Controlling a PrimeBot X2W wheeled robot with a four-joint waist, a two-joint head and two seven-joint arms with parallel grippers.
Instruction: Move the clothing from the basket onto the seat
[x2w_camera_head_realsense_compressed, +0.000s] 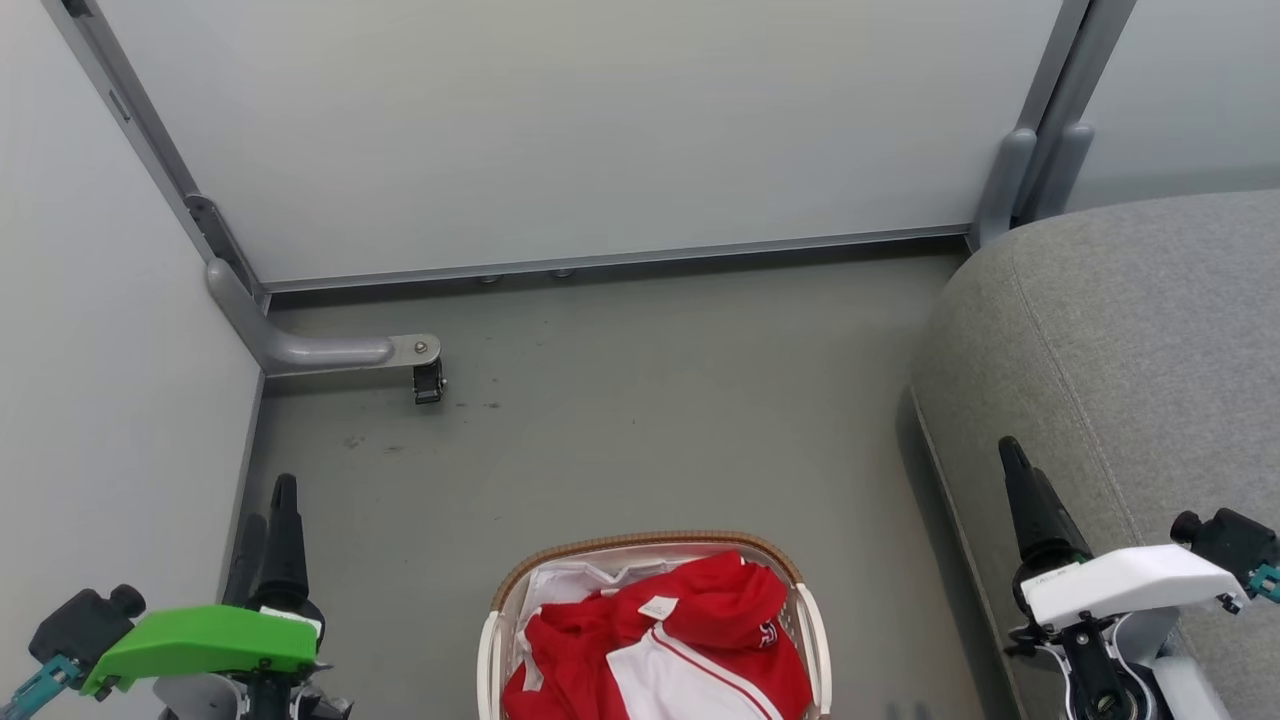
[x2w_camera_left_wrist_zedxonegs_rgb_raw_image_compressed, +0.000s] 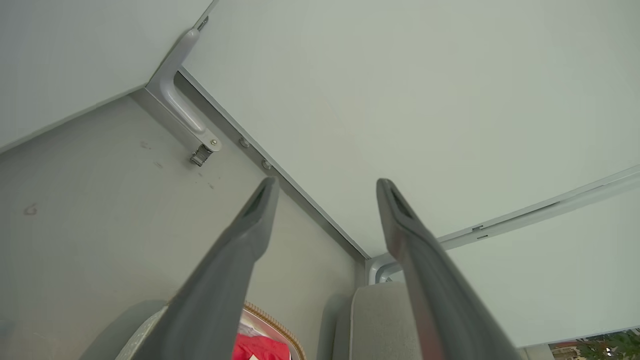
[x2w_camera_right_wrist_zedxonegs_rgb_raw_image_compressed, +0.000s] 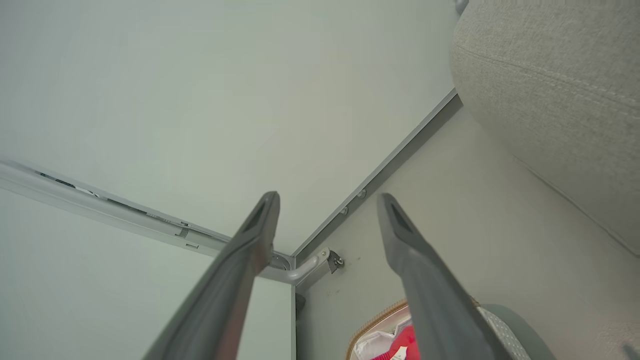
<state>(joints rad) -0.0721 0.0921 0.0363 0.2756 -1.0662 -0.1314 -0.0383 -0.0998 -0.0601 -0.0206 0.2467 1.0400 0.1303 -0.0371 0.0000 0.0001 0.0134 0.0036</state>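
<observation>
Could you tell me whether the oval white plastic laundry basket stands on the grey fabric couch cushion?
No, the white plastic laundry basket stands on the grey floor, apart from the grey fabric couch cushion.

Jaws wide — clothing (x2w_camera_left_wrist_zedxonegs_rgb_raw_image_compressed: 262, 346) in basket (x2w_camera_left_wrist_zedxonegs_rgb_raw_image_compressed: 274, 324)

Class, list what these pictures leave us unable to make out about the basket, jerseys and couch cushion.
1. Head view: the near half of the laundry basket is cut off by the bottom edge.
2. Head view: the red jerseys lie heaped, hiding their number; the lettering is too small to read.
3. Head view: the grey couch cushion runs past the right edge.
4. Left wrist view: a finger of the left gripper covers most of the basket.
</observation>
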